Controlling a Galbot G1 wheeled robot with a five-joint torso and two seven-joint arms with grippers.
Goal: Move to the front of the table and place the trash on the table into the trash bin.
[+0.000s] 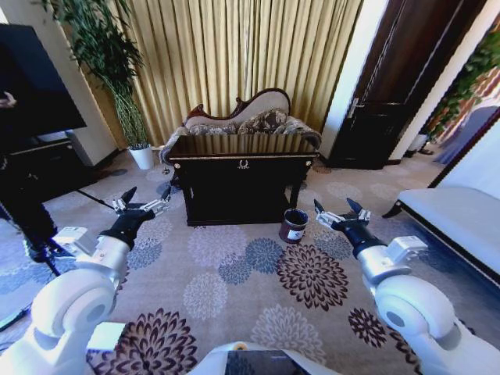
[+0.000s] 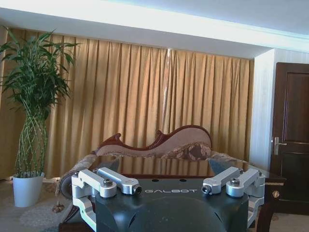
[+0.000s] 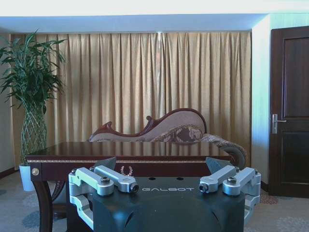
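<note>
While both arms reach forward over the flowered carpet (image 1: 258, 273), the dark glossy desk (image 1: 242, 176) stands well ahead at about 12 o'clock in the head view, with a small gold ornament (image 1: 244, 164) on its front rail. Its top reflects the curtains; no litter can be made out on it from this range.

The small round bin (image 1: 294, 225), dark maroon with a white label on its side, sits on the carpet just beside the desk's front right corner, at about 1 o'clock. Its mouth looks dark and whatever it holds cannot be told.

The left gripper (image 1: 144, 205) hangs at about 10 o'clock, short of the desk's left corner, with its jaws spread apart around nothing. The right gripper (image 1: 337, 211) hangs at about 2 o'clock, near the bin but apart from it, its jaws likewise spread and bare.

Behind the desk a carved sofa (image 1: 242, 117) stands before gold curtains (image 1: 242, 55). A tall plant in a white pot (image 1: 142, 156) stands at 11 o'clock, and a dark door (image 1: 391, 94) at 1 o'clock.
</note>
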